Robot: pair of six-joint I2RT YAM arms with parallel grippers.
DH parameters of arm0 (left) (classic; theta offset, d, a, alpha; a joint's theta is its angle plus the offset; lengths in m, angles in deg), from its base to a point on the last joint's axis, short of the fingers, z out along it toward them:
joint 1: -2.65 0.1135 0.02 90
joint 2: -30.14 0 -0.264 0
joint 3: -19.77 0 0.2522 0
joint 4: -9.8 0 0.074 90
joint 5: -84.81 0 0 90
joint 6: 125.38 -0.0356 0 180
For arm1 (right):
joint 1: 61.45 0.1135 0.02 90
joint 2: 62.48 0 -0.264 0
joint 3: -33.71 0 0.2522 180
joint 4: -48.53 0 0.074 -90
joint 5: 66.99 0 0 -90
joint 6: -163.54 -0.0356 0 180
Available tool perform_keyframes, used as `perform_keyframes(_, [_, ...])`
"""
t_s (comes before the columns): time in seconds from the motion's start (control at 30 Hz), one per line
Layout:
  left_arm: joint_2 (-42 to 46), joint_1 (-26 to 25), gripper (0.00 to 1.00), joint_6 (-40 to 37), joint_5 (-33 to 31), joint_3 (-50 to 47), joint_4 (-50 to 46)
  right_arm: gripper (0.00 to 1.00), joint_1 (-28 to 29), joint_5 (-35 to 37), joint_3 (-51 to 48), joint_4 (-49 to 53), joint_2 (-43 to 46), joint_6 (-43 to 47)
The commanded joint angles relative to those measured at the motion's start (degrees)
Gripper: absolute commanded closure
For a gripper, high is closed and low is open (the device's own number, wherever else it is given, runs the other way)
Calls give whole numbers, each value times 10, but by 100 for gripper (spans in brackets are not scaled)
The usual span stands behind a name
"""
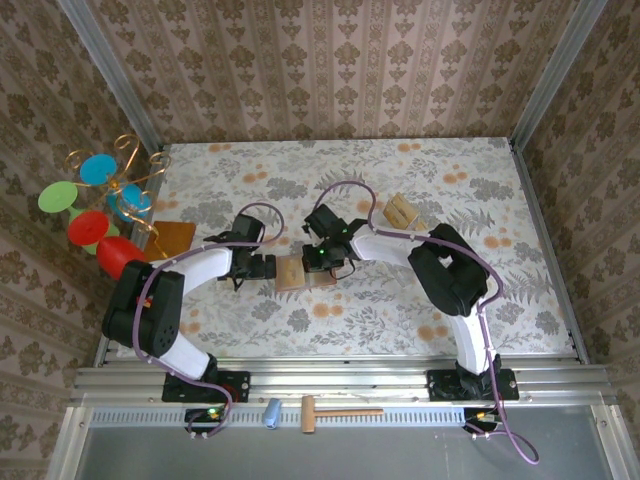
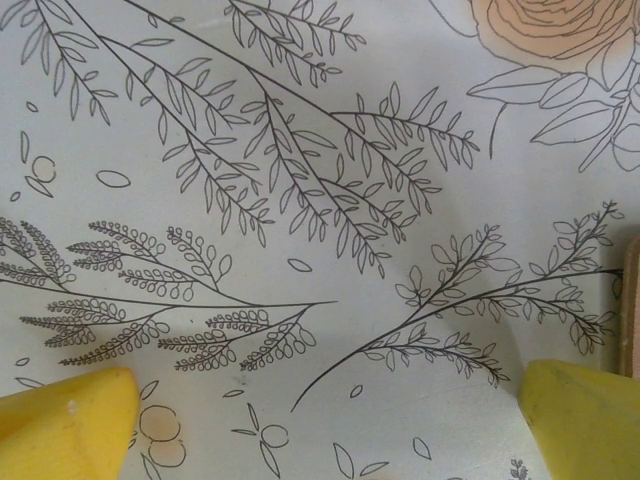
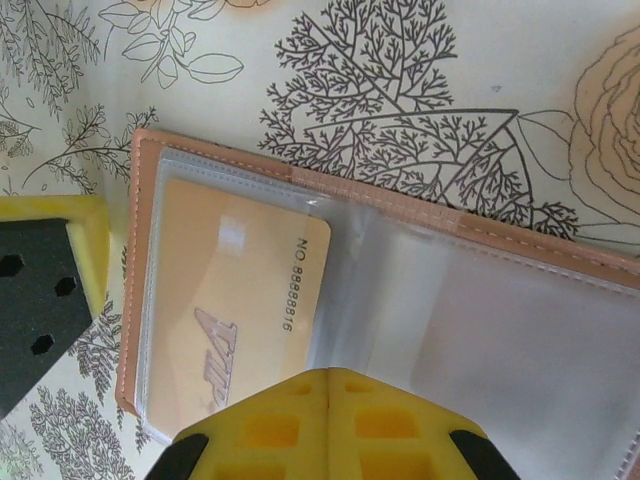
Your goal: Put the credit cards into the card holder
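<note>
The card holder (image 1: 296, 272) lies open on the flowered cloth, its clear sleeves facing up (image 3: 480, 320). One tan-gold credit card (image 3: 235, 290) sits inside the left sleeve. More credit cards (image 1: 400, 210) lie stacked at the back right. My right gripper (image 3: 330, 374) is shut, its tips meeting over the middle fold of the holder, most likely pinching a thin part of it; in the top view the right gripper (image 1: 321, 258) is above the holder. My left gripper (image 2: 320, 400) stands open just left of the holder, over bare cloth, and the holder's edge (image 2: 631, 300) shows at the right.
An orange-brown flat board (image 1: 170, 238) lies at the left beside a red cup (image 1: 118, 255) and a wire stand with coloured discs (image 1: 95, 190). A wooden mallet (image 1: 335, 411) and a blue cylinder (image 1: 271, 412) rest on the front rail. Patterned walls enclose the table.
</note>
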Motion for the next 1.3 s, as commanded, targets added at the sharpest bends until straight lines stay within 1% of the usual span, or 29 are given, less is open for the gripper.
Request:
perform_keyframes(0.0, [-18,-9,0,3,17,-17,4,100,6,5,21,21,-16,6])
perform_keyframes(0.67, [-27,-20,0,10,21,-17,11,100,16,-7,41,22,-34,0])
perform_keyframes(1.03, [-29,-27,0,14,22,-16,14,100,27,-34,42,8,-34,-15])
perform_keyframes(1.27, [-17,-25,0,8,15,1,-8,100,21,-17,18,0,-17,-18])
